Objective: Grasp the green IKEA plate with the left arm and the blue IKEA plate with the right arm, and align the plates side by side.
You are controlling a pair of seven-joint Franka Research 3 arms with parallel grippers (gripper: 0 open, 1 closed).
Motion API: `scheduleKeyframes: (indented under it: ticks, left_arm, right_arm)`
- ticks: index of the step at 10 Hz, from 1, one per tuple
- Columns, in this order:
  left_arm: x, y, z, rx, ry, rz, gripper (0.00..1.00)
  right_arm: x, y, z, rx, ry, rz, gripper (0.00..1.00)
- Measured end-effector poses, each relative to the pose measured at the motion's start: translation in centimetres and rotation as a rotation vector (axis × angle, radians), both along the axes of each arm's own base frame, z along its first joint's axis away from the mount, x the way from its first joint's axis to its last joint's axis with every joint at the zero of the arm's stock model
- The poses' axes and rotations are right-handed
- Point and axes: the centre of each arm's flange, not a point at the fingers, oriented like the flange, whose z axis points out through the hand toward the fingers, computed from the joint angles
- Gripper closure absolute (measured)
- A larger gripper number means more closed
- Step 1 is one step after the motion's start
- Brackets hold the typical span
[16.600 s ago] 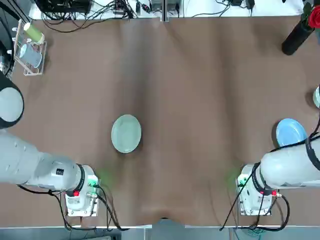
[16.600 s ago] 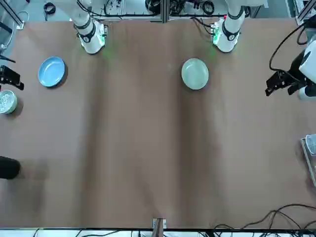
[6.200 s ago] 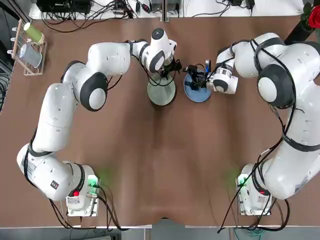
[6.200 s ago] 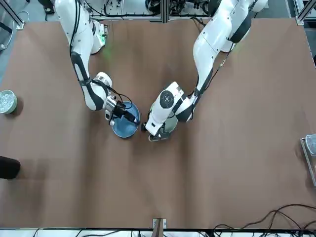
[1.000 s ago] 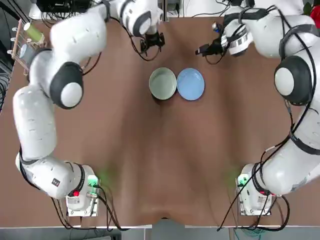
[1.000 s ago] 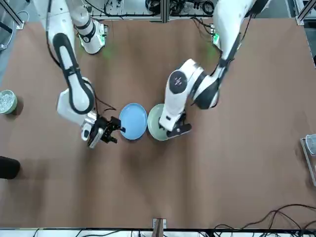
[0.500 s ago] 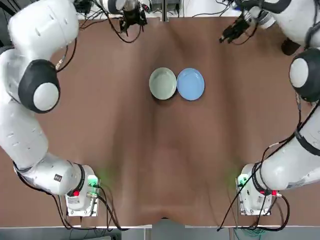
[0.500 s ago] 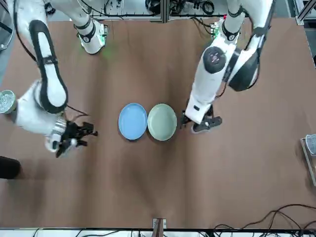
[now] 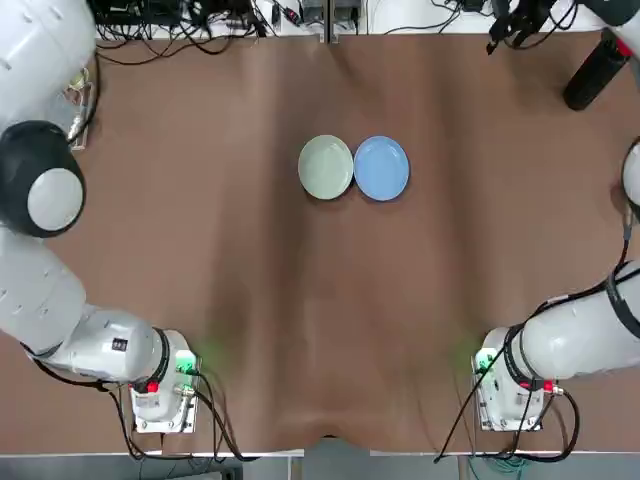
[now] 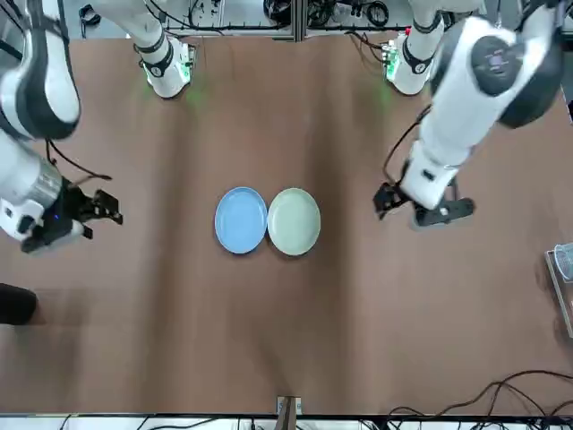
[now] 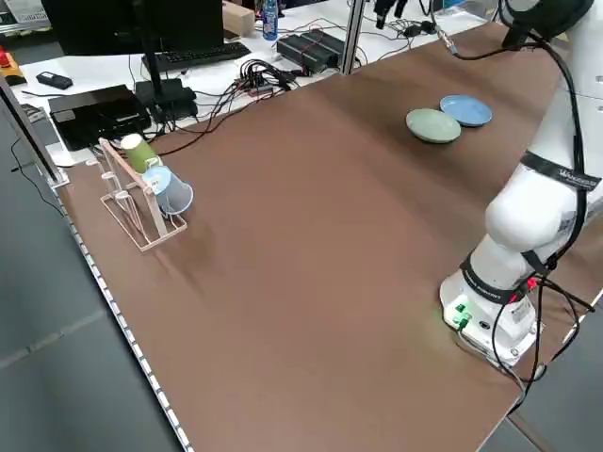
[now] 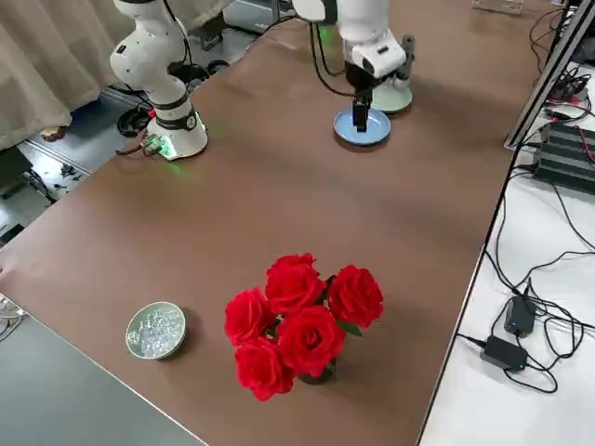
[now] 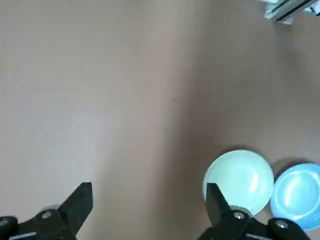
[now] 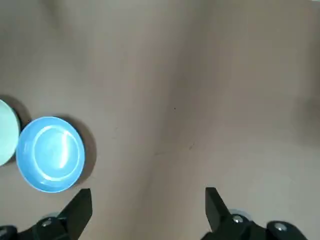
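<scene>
Plates sit side by side in the top view, green left of blue, rims touching or nearly so, toward the bench's far edge. The left arm runs off the left edge of that picture and its gripper is out of frame; the right gripper is near the far edge, partly cut off

Front view: the left gripper is well apart from green, the right gripper well apart from blue, both empty. The aligning looks done; what remains, I judge, is drawing both arms back without brushing a rim

Left side view: both plates lie near the bench's far edge, a slight gap or contact between rims hard to settle

Right side view: a gripper blocks part of the plates, and how high it is cannot be told

Left wrist view: the pincer is wide, nothing between its fingers, one tip overlapping green's outline

Right wrist view: that pincer is wide and empty too; green is cut off by the picture's edge, blue whole
</scene>
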Motion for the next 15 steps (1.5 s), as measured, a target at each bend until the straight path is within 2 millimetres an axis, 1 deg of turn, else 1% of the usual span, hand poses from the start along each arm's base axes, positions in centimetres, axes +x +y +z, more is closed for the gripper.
scheduleKeyframes:
  ticks: [2,3,4,5,6,7,8,9,10,11,13,14,15]
  left_arm:
    - [-0.9,4.3,2.2,0.034,0.040,-0.042,0.00]
    - [-1.1,6.9,3.2,0.044,0.046,-0.051,0.00]
    - [-1.5,9.6,4.1,0.053,0.062,-0.058,0.00]
    - [-1.9,12.3,5.0,0.061,0.076,-0.066,0.00]
    - [-2.2,14.9,5.8,0.066,0.079,-0.091,0.00]
    - [-2.5,17.5,6.2,0.070,0.086,-0.125,0.00]
    - [-2.6,19.5,6.3,0.070,0.095,-0.143,0.00]
    - [-2.6,20.6,6.2,0.070,0.099,-0.144,0.00]
    - [-2.7,20.7,6.1,0.070,0.101,-0.144,0.00]
    - [-2.9,20.7,6.2,0.073,0.101,-0.144,0.00]
    - [-3.6,19.6,6.5,0.079,0.098,-0.158,0.00]
    - [-3.8,19.2,6.7,0.080,0.095,-0.166,0.00]
    - [-3.9,19.3,6.9,0.071,0.092,-0.162,0.00]
  right_arm:
    - [-1.4,-0.1,5.4,-0.041,-0.007,-0.067,0.00]
    - [-2.2,0.1,8.0,-0.076,0.000,-0.102,0.00]
    - [-2.9,0.4,10.4,-0.103,0.012,-0.125,0.00]
    - [-3.4,0.3,11.9,-0.113,0.019,-0.146,0.00]
    - [-3.4,-0.6,13.0,-0.118,0.009,-0.172,0.00]
    - [-3.4,-2.4,14.1,-0.117,-0.010,-0.205,0.00]
    - [-3.7,-4.4,15.3,-0.117,-0.017,-0.241,0.00]
    - [-4.3,-5.6,16.2,-0.118,-0.002,-0.259,0.00]
    - [-4.9,-5.6,16.5,-0.120,0.042,-0.257,0.00]
    - [-5.4,-5.5,16.2,-0.124,0.082,-0.252,0.00]
    - [-5.4,-5.4,16.1,-0.143,0.090,-0.248,0.02]
    - [-5.3,-5.4,16.0,-0.146,0.089,-0.247,0.01]
    - [-5.3,-5.3,16.1,-0.146,0.088,-0.245,0.00]
